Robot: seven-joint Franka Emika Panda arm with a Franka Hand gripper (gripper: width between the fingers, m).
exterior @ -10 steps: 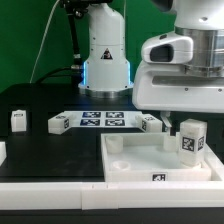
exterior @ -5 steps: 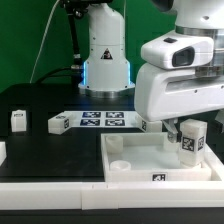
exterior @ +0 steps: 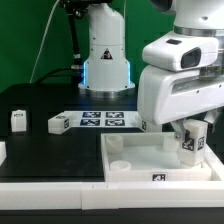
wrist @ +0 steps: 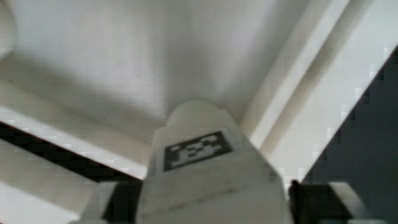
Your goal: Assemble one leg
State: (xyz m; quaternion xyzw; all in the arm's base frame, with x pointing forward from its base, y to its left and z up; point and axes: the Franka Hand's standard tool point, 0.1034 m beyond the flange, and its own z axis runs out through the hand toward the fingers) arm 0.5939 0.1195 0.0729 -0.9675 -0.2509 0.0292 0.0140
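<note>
**Black table, one leg standing in the white tray**

Black table (exterior: pixel 40 150) under everything, green wall behind, robot base at 12 o'clock in the exterior view. Down low at 3 o'clock: gripper (exterior: pixel 190 135), half open and still closing around the leg (exterior: pixel 191 142), so not gripping it yet. Leg upright, tag facing out, bottom end already in a corner hole, likely to be screwed in. Placed in the near corner of the tray (exterior: pixel 130 172), at about 4 o'clock from the tray's middle. From the wrist view, same leg (wrist: pixel 199 150) between two dark fingers (wrist: pixel 121 200), white tray floor past it. Two round holes (exterior: pixel 114 144) open at 9 o'clock on the tray. More legs (exterior: pixel 58 123) lying beside the marker board (exterior: pixel 100 120), not yet used.
</note>
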